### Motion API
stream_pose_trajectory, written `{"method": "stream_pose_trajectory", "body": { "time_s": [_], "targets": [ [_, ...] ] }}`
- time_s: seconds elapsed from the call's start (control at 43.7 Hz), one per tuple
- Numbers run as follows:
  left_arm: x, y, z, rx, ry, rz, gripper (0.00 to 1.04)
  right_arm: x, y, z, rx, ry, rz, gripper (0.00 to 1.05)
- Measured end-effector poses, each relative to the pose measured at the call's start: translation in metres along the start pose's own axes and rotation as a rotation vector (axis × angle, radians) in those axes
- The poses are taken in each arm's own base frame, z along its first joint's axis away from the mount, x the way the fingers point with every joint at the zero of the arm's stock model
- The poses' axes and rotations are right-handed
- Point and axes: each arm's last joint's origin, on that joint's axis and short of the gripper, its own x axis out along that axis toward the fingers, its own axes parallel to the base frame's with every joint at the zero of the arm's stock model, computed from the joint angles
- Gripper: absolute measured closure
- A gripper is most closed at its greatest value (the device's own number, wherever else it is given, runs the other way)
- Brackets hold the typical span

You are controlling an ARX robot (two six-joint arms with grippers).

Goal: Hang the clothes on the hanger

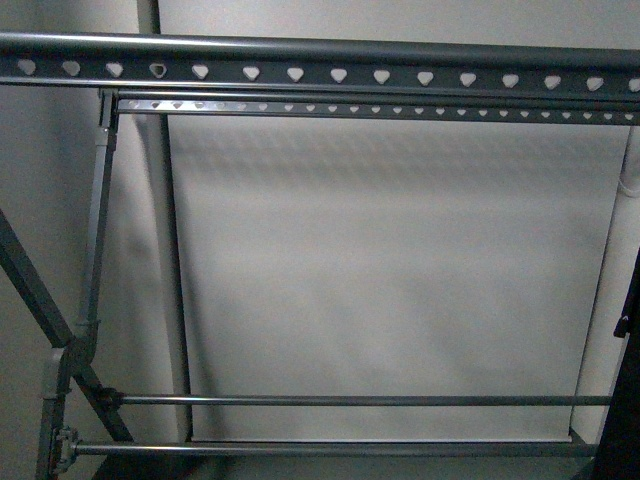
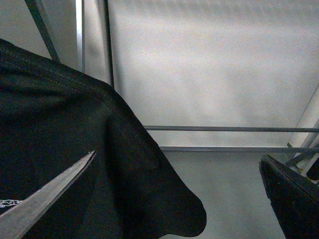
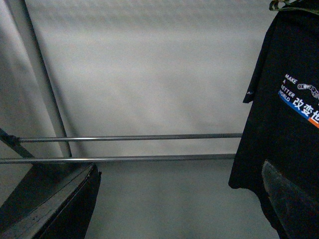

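The hanger (image 1: 320, 70), a grey metal rack, spans the front view with its heart-holed top rail; part of a black T-shirt shows at the right edge there. In the left wrist view the black clothes (image 2: 75, 149) fill one side, a fold drooping between the fingers of my left gripper (image 2: 174, 196), which is open. One grey finger (image 2: 40, 201) lies against the cloth and the other finger (image 2: 291, 199) stands apart. In the right wrist view the clothes (image 3: 284, 124) hang with white, blue and red lettering showing. My right gripper (image 3: 179, 204) is open, with one finger (image 3: 291, 199) in front of the hem.
A white screen (image 1: 390, 280) hangs behind the rack. Two low horizontal bars (image 1: 350, 400) cross near the floor, and slanted braces (image 1: 40, 290) stand at the left. A dark shape (image 1: 625, 400) sits at the front view's right edge.
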Motion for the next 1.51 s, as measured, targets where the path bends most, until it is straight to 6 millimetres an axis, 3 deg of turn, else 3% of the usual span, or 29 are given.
{"method": "stream_pose_trajectory", "body": {
  "time_s": [0.756,0.893,1.099,1.214,1.374,1.466,1.511],
  "targets": [
    [0.000,0.000,0.000,0.000,0.000,-0.001,0.07,0.000,0.000,0.000,0.000,0.000,0.000,0.07],
    [0.009,0.000,0.022,0.222,-0.216,-0.316,0.07,0.000,0.000,0.000,0.000,0.000,0.002,0.07],
    [0.015,-0.003,0.041,0.271,-0.266,-0.327,0.07,0.000,0.000,0.000,0.000,0.000,0.001,0.07],
    [0.005,-0.003,0.035,0.215,-0.230,-0.324,0.07,0.000,0.000,0.000,0.000,0.000,0.002,0.07],
    [0.001,0.008,0.006,-0.027,-0.022,-0.323,0.07,0.000,0.000,0.000,0.000,0.000,0.002,0.07],
    [0.001,0.011,0.004,-0.105,0.000,-0.313,0.07,0.000,0.000,0.000,0.000,0.000,0.002,0.07],
    [0.000,0.011,0.001,-0.089,0.005,-0.200,0.14,0.000,0.000,0.000,0.000,0.000,0.002,0.07]
  ]
}}
